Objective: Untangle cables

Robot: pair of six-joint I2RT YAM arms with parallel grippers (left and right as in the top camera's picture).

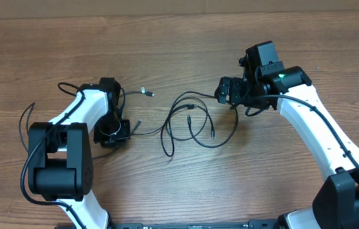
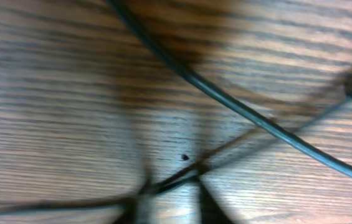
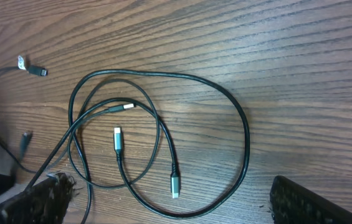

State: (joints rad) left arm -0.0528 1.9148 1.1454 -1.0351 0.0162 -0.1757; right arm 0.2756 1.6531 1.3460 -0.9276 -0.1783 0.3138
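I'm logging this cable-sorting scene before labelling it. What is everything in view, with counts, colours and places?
thin black cables with small plug ends: several, exact count unclear where they overlap; black; loose tangle at the table's middle.
white-tagged plug end: one; white and dark; apart from the tangle, towards the left arm.
brown wooden table: one; brown; under everything.
left robot arm: one; white and black; left side; left fingers low over a strand, open or shut unclear.
right robot arm: one; white and black; right side; right fingers wide open above the tangle.
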